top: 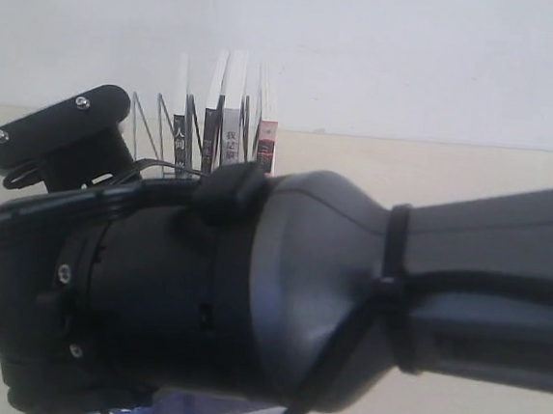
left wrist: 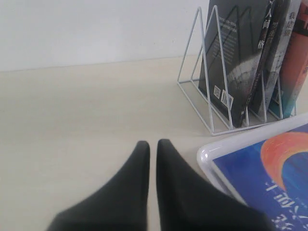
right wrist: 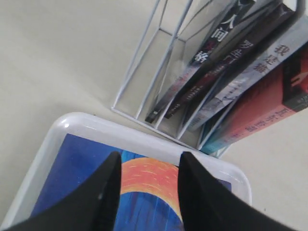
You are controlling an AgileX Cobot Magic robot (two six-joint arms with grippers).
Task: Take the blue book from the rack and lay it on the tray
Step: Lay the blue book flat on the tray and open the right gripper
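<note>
The blue book (right wrist: 144,187) with its orange crescent lies flat, cover up, inside the white tray (right wrist: 144,137). My right gripper (right wrist: 150,161) hovers over the book, open, with nothing between its fingers. The left wrist view shows the same book (left wrist: 269,173) in the tray (left wrist: 211,154), and my left gripper (left wrist: 154,144) shut over bare table beside the tray's corner. The white wire rack (left wrist: 202,91) stands just behind the tray, holding several other books. In the exterior view the right arm fills most of the picture; the rack (top: 157,138) shows behind it.
The rack holds a black-spined book (right wrist: 202,62) and a pink-spined one (right wrist: 269,101) among others, leaning in its slots. A pale wall (left wrist: 96,29) runs behind the table. Bare beige tabletop (left wrist: 72,120) spreads beside the rack and the tray.
</note>
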